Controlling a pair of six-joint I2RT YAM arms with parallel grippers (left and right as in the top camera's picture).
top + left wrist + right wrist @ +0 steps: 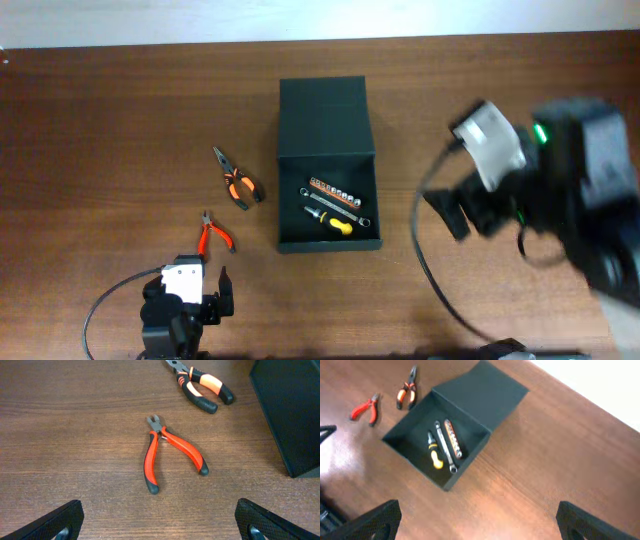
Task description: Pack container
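While both pairs of jaws stand wide apart, holding nothing, your left gripper (pixel 160 527) faces red pliers (pixel 152 460) on the table (pixel 100 120), with orange-black pliers (pixel 202 387) beyond. Your right gripper (pixel 480 522) hovers right of the container (pixel 295 215), which sits open mid-table, holding a screwdriver (pixel 335 222), wrench (pixel 338 205) and bit strip (pixel 335 190).

One container (pixel 326 110), two pliers (pixel 240 187), three tools (pixel 338 223)
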